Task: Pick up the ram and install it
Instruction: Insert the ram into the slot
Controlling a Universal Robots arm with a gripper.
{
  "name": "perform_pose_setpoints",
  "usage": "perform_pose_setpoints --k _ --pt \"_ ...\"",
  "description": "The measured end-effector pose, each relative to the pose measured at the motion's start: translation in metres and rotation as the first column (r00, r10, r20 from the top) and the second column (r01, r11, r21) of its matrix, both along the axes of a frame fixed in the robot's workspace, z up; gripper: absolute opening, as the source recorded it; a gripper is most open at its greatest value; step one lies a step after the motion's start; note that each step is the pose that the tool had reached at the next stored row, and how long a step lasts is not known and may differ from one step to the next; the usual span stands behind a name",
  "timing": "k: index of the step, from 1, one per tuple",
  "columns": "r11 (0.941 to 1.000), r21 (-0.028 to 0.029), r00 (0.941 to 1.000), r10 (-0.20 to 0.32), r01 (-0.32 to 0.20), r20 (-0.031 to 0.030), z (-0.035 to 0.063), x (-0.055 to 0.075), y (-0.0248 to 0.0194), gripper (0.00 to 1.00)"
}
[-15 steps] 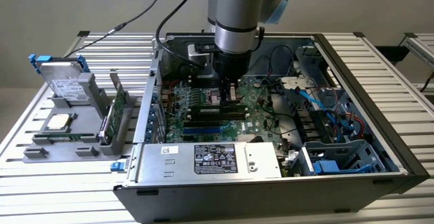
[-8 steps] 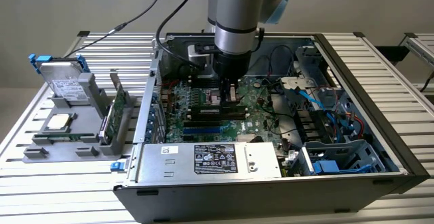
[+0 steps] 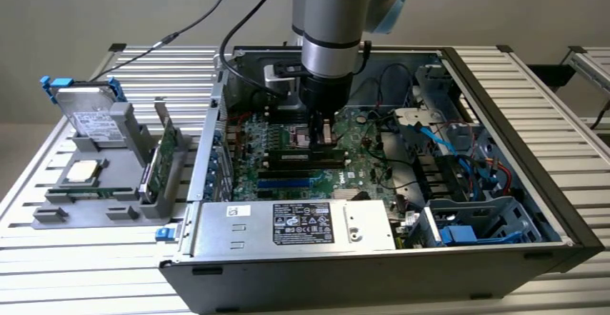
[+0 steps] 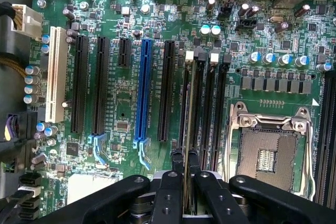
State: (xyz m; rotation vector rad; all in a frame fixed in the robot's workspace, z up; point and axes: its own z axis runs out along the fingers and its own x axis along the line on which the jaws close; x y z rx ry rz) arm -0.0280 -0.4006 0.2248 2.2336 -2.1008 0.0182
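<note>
Tool: black two-fingered gripper (image 3: pixel 321 135) on a grey-and-blue arm, reaching down into the open dark-grey computer case (image 3: pixel 519 126).
Tool state: fingers (image 4: pixel 176 162) drawn almost together, pinching the ram from both faces, so that only the thickness of the stick parts them.
Task item: ram (image 4: pixel 189 108), a long narrow green circuit-board stick, seen edge-on in the wrist view.
Item relative to tool: held upright between the fingertips, its thin edge running straight out from between them.
Item relative to board: lined up along one of the black memory slots (image 4: pixel 210 108) of the green motherboard (image 4: pixel 121 103), between the long blue expansion slot (image 4: pixel 143 87) and the silver-framed processor socket (image 4: pixel 268 150).
Seating: the ram appears to lie in or just over its slot, but contact cannot be confirmed.
Outside the case: grey parts holder (image 3: pixel 86 208) at the exterior view's left, carrying a silver hard drive with blue clips (image 3: pixel 91 118) and a broader green expansion card (image 3: pixel 167 143).
</note>
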Motion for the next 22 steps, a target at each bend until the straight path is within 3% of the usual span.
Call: perform_pose_setpoints --k 16,22 --pt "1.0000 -0.0007 1.0000 0.001 -0.001 -0.0004 -0.0001 0.0003 -0.0018 0.14" --pt "1.0000 -0.0058 1.0000 0.001 -0.001 -0.0004 -0.0011 0.0004 0.0007 0.14"
